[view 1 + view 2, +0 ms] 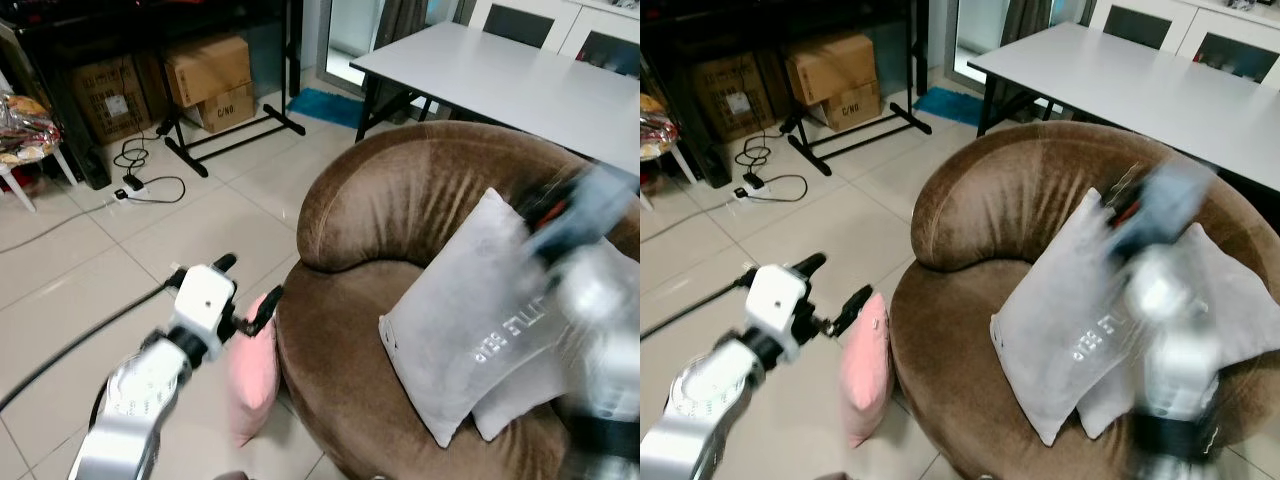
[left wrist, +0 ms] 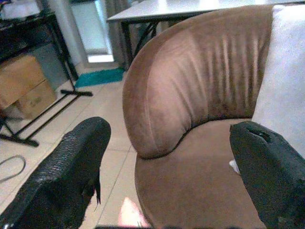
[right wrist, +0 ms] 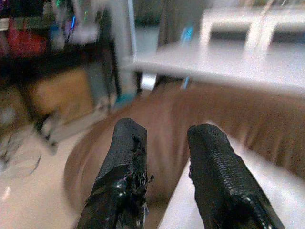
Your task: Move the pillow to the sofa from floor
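Below the spread-fingered left gripper (image 1: 248,290), the pink pillow (image 1: 255,372) leans against the sofa (image 1: 400,210).

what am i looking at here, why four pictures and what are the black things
This is a humanoid robot in a living room. The top two pictures come from its head cameras, looking down; the other two come from cameras on its wrists, so the black things are its own jaws. The left gripper is open, hovering above a pink pillow that stands on the tiled floor against a brown round sofa. The right gripper, blurred by motion, is over the sofa, open, holding nothing. Two grey pillows lie on the seat.
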`<state>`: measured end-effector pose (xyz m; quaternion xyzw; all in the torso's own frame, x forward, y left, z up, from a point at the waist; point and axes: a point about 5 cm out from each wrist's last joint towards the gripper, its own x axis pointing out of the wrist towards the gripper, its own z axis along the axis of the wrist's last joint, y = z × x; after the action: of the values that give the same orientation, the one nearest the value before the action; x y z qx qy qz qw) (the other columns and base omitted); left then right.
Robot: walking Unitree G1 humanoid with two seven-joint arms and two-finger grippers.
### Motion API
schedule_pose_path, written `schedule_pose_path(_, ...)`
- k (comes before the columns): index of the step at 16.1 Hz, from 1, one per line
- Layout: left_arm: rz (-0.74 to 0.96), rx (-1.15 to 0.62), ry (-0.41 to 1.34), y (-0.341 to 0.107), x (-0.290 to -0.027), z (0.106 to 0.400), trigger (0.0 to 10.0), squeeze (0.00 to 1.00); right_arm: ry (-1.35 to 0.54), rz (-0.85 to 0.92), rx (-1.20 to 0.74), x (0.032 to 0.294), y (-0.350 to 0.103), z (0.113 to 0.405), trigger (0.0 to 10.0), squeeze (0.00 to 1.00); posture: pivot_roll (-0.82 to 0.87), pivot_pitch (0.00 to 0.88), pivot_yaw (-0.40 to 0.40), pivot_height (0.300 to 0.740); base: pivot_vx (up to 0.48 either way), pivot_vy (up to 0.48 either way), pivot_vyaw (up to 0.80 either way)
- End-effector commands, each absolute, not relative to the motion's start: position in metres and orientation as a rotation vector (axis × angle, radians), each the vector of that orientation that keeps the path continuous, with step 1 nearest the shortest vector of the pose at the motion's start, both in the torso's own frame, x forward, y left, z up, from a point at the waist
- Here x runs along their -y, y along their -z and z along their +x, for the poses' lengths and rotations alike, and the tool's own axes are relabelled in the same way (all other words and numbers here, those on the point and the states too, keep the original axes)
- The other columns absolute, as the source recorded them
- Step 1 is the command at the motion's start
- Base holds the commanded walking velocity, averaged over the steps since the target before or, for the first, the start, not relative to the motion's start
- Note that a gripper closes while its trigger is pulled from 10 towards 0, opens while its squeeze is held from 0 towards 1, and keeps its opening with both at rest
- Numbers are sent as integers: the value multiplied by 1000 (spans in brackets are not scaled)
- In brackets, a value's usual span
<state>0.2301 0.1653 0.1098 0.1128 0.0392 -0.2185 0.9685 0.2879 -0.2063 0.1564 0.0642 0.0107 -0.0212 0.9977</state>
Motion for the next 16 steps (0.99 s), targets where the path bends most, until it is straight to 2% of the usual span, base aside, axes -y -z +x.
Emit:
schedule_pose_path(1,231,-63,421,-113,-164,228,10000,0,-16,98,2,195,-162,282,10000,0,2,0,-79,740,0,0,0)
schedule_pose_path(4,243,-46,387,-114,-163,231,10000,0,-129,0,-62,163,-139,269,10000,0,5,0,-82,740,0,266,0)
schedule_pose_path(10,264,-35,330,-113,-163,233,10000,0,-87,14,-122,163,-121,266,10000,0,13,0,-106,740,0,275,0)
schedule_pose_path(13,258,-21,295,-116,-164,237,10000,0,-153,23,-107,152,-124,271,10000,0,7,0,-114,740,0,271,0)
schedule_pose_path(16,252,-29,284,-114,-166,234,10000,0,-129,30,-156,151,-116,272,10000,0,7,0,-110,740,0,274,0)
